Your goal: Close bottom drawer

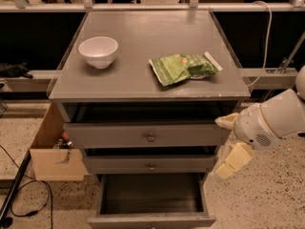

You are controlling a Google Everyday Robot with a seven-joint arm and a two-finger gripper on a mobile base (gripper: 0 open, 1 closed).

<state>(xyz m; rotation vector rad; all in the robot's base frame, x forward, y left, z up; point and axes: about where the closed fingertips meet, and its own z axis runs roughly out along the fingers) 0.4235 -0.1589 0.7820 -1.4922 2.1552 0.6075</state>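
the bottom drawer (150,195) stands pulled well out at the foot of the cabinet (143,82), its dark inside showing and its front at the lower edge of view. the gripper (220,147) hangs just beside the cabinet's right side, level with the middle drawer (150,163), above and right of the open drawer and apart from it. its fingers (234,159) are spread. a bowl (98,51) and a green packet (184,67) lie on top.

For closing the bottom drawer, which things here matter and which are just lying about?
Job:
bottom drawer, pulled open
tool, open, beside the right side of the cabinet

Lying about:
white bowl and green packet, on top
cardboard box, on the floor at left
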